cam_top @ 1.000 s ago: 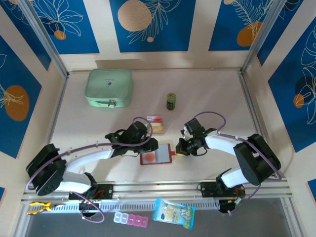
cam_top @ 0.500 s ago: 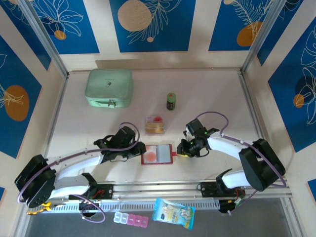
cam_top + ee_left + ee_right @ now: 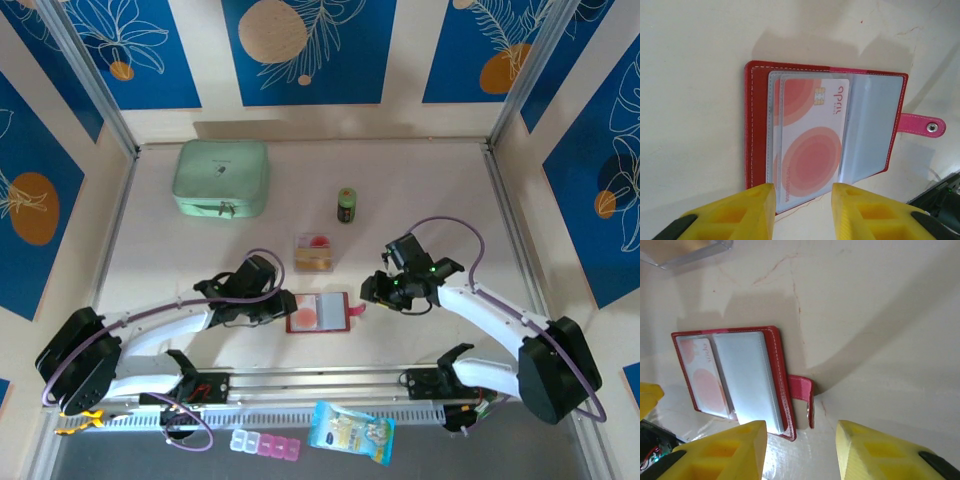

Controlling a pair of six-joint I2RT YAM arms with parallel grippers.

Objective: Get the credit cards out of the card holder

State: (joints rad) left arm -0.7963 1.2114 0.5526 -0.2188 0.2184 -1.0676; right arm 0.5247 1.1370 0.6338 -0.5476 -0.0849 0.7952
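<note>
Now on the table: card holder [image 3: 318, 312] lying open and flat near the front edge, between the two arms, clear sleeves facing up.
Long axis: running left to right, snap tab [image 3: 356, 312] sticking out at the right end.
Card inside: one white credit card [image 3: 810, 145] with pale red circles, tucked in a sleeve on the holder's left half.
Cards already out: tan-orange and red-marked cards [image 3: 314, 258] resting in a clear tray [image 3: 297, 250] just beyond the holder.
Left gripper [image 3: 287, 303]: just beside the holder's left edge, yellow fingers parted to a narrow gap, nothing between them.
Right gripper [image 3: 374, 292]: just off the right end, past the tab, fingers parted wider, empty.
Key relation: remaining card nearest the left gripper, its short end aimed at that finger gap. Judged the better-placed arm for the pull, with the right one free to pin the tab side.
Left wrist view: chip and printing on the card plain, its near end reaching almost to the holder's edge; sleeve mouth hard to make out.
Right wrist view: tab curling up off the table, empty right-hand sleeve, a corner of the tray; card partly seen on the far side.
</note>
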